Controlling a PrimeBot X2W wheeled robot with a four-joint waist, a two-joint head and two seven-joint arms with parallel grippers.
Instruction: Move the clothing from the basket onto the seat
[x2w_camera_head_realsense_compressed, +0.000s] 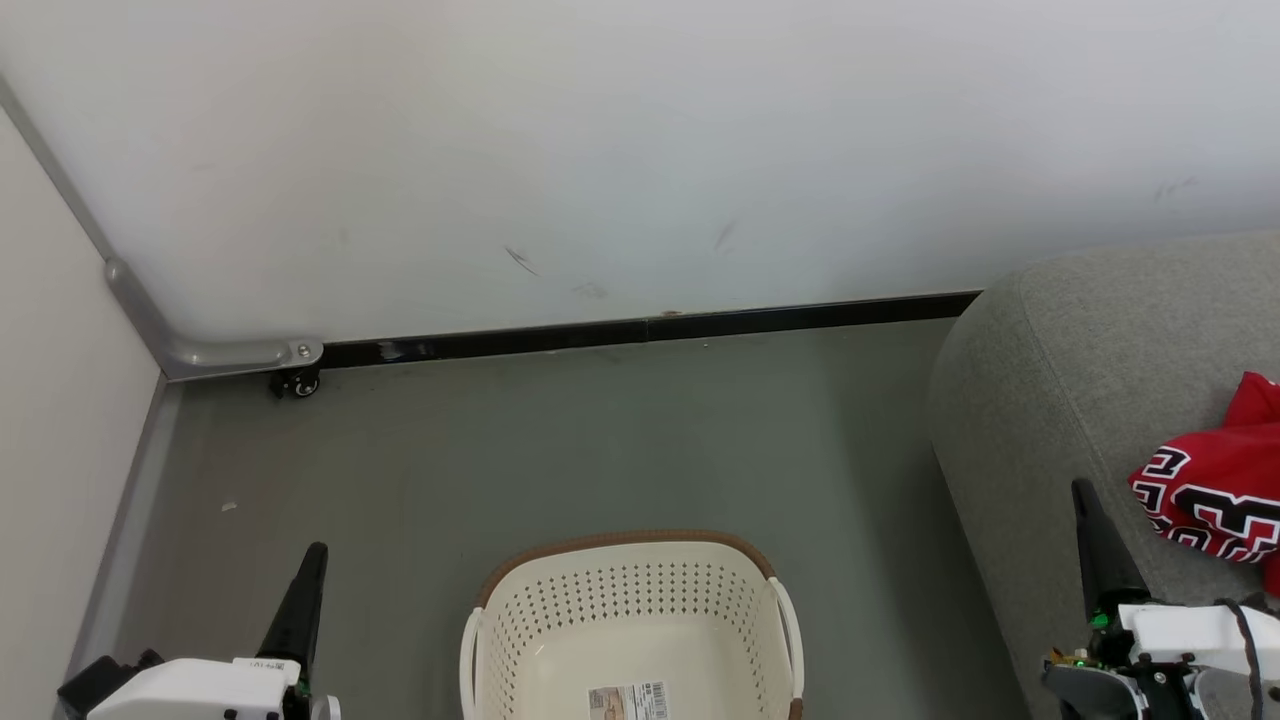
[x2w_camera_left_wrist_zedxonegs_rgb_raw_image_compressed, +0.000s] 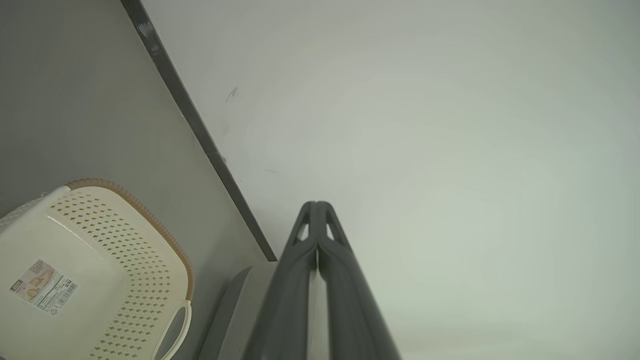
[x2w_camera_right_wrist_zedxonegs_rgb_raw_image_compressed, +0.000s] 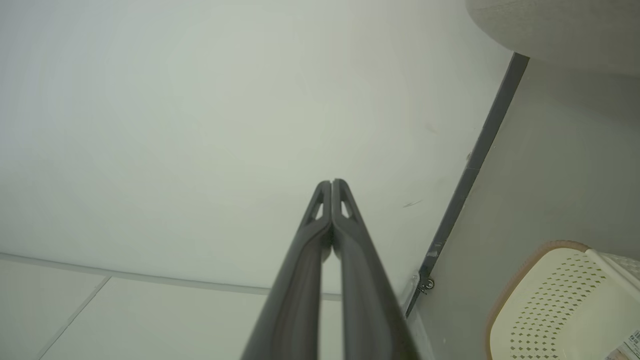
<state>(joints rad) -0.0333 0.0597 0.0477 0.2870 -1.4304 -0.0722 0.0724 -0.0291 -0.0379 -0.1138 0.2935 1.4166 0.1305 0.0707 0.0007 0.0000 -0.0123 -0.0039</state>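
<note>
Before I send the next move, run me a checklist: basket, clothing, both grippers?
1. Basket emptied: ok, bare bottom and label in the part seen.
2. Jersey on the sofa: ok.
3. Shorts on the sofa: cannot tell; the picture's edge cuts the red cloth.
4. Left gripper shut, empty: ok.
5. Right gripper shut, empty: ok.

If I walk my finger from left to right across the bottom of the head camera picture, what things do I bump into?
left gripper → basket → right gripper → red jersey
</note>
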